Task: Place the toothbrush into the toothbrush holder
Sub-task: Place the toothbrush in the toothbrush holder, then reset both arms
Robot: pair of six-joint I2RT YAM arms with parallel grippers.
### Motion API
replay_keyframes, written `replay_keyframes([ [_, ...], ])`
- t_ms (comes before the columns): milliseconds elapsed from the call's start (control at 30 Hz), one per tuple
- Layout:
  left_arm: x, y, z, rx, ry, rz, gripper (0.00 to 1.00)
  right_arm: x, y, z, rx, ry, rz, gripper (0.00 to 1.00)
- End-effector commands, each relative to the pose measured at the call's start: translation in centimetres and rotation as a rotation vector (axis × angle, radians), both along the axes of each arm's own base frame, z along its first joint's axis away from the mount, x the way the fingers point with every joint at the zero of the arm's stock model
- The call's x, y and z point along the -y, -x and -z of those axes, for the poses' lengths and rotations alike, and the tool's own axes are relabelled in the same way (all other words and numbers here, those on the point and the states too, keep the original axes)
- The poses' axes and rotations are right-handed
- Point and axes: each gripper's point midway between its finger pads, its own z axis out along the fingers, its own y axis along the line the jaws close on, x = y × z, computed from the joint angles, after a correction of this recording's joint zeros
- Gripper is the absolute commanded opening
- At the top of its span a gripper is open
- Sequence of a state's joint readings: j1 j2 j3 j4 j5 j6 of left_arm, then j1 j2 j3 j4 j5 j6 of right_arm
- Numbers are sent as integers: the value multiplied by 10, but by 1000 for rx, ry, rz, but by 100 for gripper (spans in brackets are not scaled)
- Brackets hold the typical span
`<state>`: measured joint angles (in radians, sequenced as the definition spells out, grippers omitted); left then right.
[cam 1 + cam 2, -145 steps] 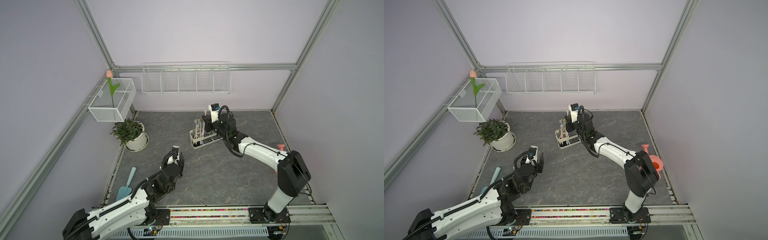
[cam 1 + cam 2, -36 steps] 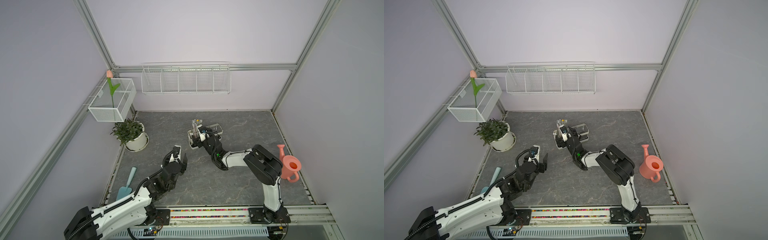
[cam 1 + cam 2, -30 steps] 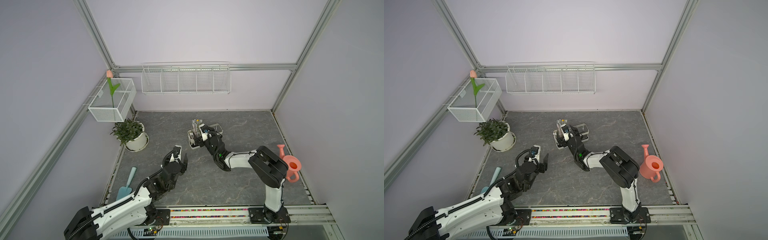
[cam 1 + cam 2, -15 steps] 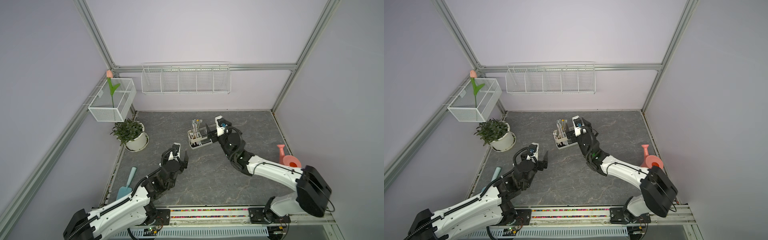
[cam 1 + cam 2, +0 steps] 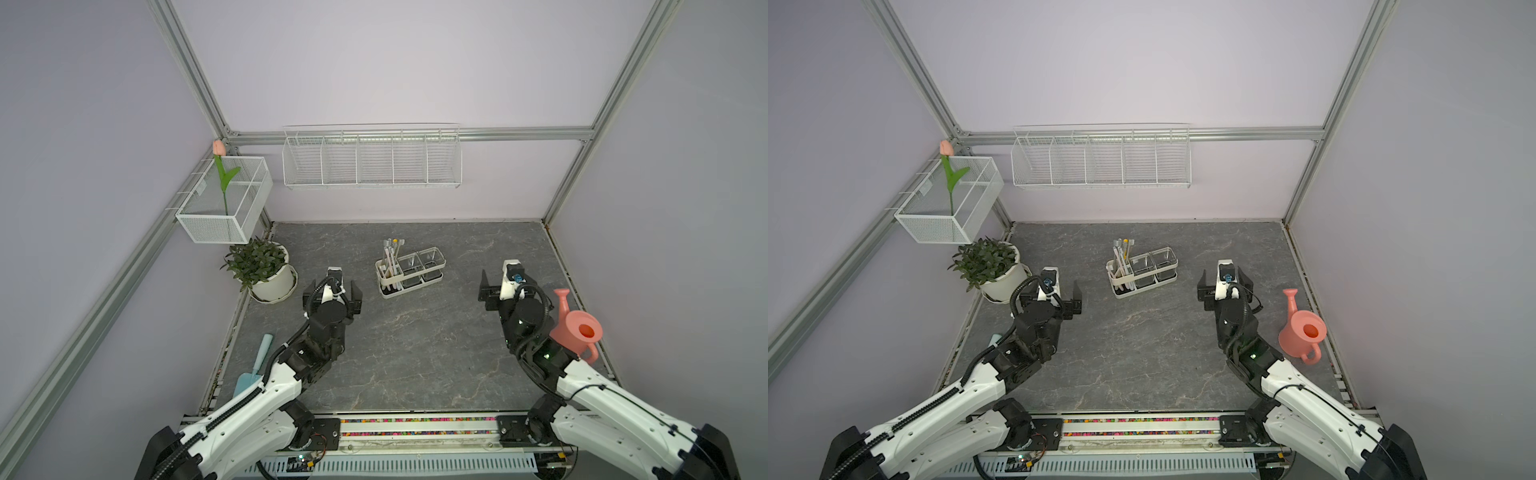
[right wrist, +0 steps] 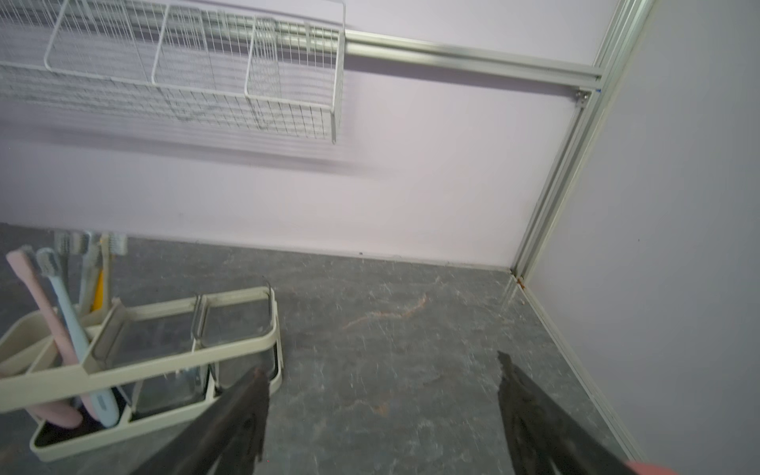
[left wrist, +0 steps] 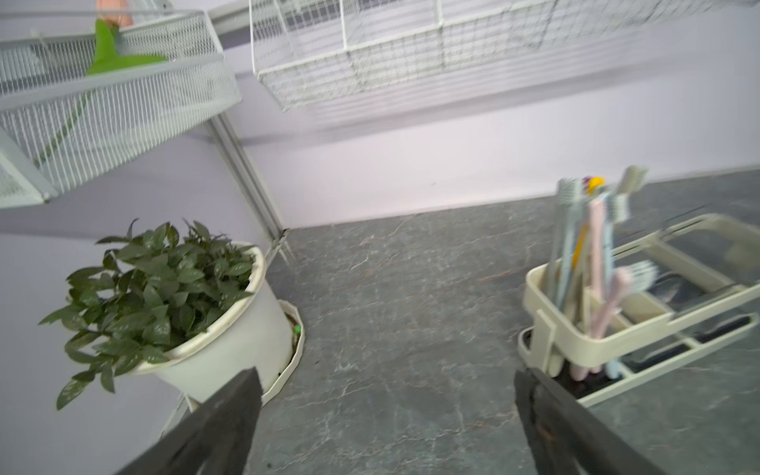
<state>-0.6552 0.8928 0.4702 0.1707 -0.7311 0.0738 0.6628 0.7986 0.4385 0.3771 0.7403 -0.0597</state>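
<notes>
since the earlier frames our right arm is pulling back from the toothbrush holder (image 5: pixel 415 277), and our right gripper (image 5: pixel 1224 286) is now hanging well apart from it, near the pink watering can (image 5: pixel 1302 332). its fingers (image 6: pixel 242 415) are standing wide apart and gripping nothing; in the right wrist view we are seeing only the grey tabletop (image 5: pixel 415 340) between them. our left gripper (image 5: pixel 332 293) is spreading wider than before, and it too is holding nothing as it hovers between the potted plant (image 5: pixel 259 266) and the holder, touching neither. the holder is staying where it was, upright and slightly turned, toward the back of the tabletop. several toothbrushes (image 5: pixel 390 253) are standing heads up in its white compartment, at the end nearer the plant. a pink toothbrush (image 6: pixel 39 304) and a light blue toothbrush (image 6: pixel 68 316) are leaning side by side there, with the others upright just behind them. we are not able to tell which of them is the one the task means. the two clear cups (image 5: pixel 419 264) are sitting in the holder's other end.
</notes>
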Motion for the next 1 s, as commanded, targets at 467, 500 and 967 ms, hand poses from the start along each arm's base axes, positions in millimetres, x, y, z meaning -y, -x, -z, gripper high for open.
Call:
replay_keyframes([
  [467, -98, -74, 73, -8, 103, -271, 99, 115, -17, 87, 47, 60, 422, 89],
  [500, -101, -78, 79, -8, 113, -267, 99, 119, -16, 87, 66, 53, 428, 89],
  [967, -116, -91, 104, -44, 181, -264, 100, 110, -80, 155, -161, 17, 190, 89],
])
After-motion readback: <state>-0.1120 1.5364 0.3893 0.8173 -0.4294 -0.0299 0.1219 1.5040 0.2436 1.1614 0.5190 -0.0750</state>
